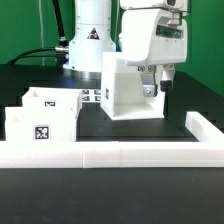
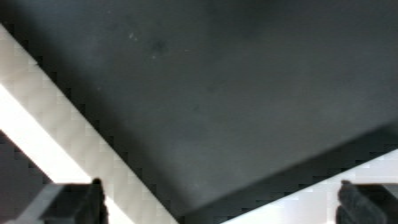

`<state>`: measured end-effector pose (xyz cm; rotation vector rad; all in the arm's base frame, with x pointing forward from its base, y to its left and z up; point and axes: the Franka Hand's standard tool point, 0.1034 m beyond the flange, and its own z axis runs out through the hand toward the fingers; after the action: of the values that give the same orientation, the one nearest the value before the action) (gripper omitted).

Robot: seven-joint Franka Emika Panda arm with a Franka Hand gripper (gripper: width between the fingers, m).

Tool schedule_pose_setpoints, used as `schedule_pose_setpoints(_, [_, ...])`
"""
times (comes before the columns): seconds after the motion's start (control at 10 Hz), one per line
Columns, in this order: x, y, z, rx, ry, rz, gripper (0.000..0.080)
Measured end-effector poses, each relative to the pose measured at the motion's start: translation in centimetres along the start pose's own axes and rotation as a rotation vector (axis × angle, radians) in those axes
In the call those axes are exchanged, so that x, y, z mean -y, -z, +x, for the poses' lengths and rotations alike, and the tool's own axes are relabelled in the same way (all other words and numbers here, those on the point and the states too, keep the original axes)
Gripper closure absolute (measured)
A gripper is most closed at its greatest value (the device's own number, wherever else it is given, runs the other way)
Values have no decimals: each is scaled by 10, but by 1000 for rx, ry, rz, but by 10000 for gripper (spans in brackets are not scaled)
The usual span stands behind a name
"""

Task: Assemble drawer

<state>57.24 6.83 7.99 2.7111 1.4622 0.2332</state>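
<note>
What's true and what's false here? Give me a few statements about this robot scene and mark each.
1. The big housing stands on the dark table. True.
2. The small boxes sit inside it. False: they stand apart, toward the exterior view's left.
3. The gripper has its jaws shut on a box. False: the wrist view shows the jaws wide apart, nothing between them.
4. A long white rail lies in front of the parts. True.

Arm [image 1: 88, 25] upright; gripper [image 1: 160, 88] hangs pointing straight down, jaws parted (fingers [image 2: 64, 205] well apart).
</note>
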Motion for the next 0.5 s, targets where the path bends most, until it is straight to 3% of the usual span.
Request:
schedule_pose_setpoints(0.2, [1, -1, -1, -3, -2, -3, 150])
schedule_pose_setpoints(0.4, [5, -1, 4, -20, -405, 22, 150])
schedule_pose_setpoints(0.5, [4, -1, 3, -18, -340, 18, 150])
